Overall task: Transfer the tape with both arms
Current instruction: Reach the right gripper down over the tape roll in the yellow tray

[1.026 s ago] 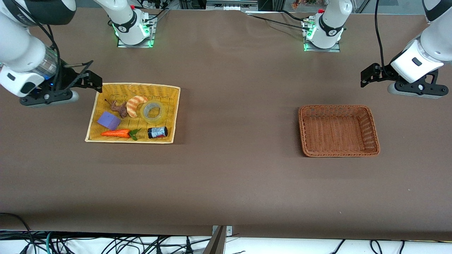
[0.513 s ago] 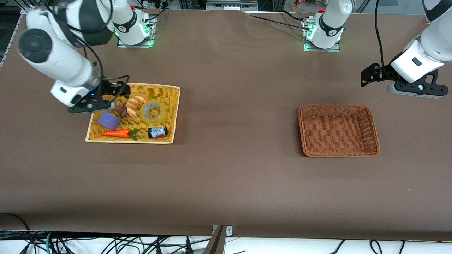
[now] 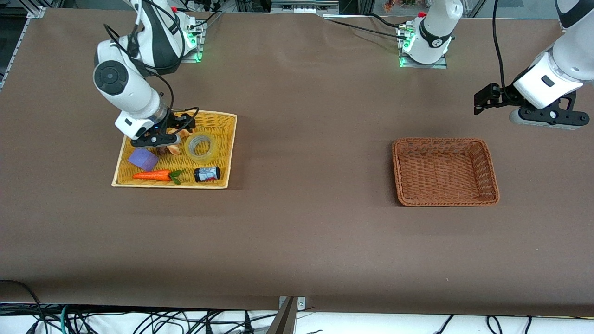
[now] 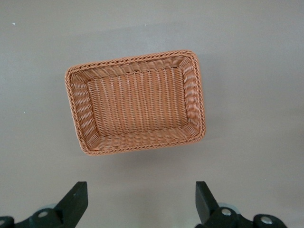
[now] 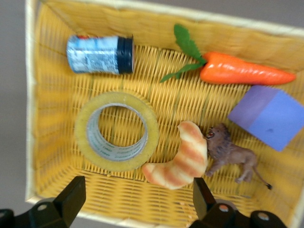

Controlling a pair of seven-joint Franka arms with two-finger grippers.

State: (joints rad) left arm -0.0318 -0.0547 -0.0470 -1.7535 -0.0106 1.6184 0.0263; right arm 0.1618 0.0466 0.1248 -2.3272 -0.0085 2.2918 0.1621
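Observation:
The tape (image 3: pixel 201 146) (image 5: pixel 117 131), a yellowish translucent ring with a grey core, lies flat in the yellow basket (image 3: pixel 172 185) (image 5: pixel 29 118) toward the right arm's end of the table. My right gripper (image 3: pixel 175 127) (image 5: pixel 137 199) hangs open over that basket's rim, above the croissant toy and beside the tape, touching nothing. My left gripper (image 3: pixel 482 99) (image 4: pixel 140 199) is open and empty over bare table beside the brown basket (image 3: pixel 493 171) (image 4: pixel 68 95), where the left arm waits.
The yellow basket also holds a croissant toy (image 5: pixel 183 159), a dark labelled jar (image 3: pixel 207 174) (image 5: pixel 99 54), a carrot (image 3: pixel 153 175) (image 5: pixel 242 71), a purple block (image 3: pixel 143 158) (image 5: pixel 268 116) and a small lion figure (image 5: pixel 232 154). The brown basket has nothing in it.
The right arm has swung in from the table's end and now has its gripper over the yellow basket. The left arm has not moved.

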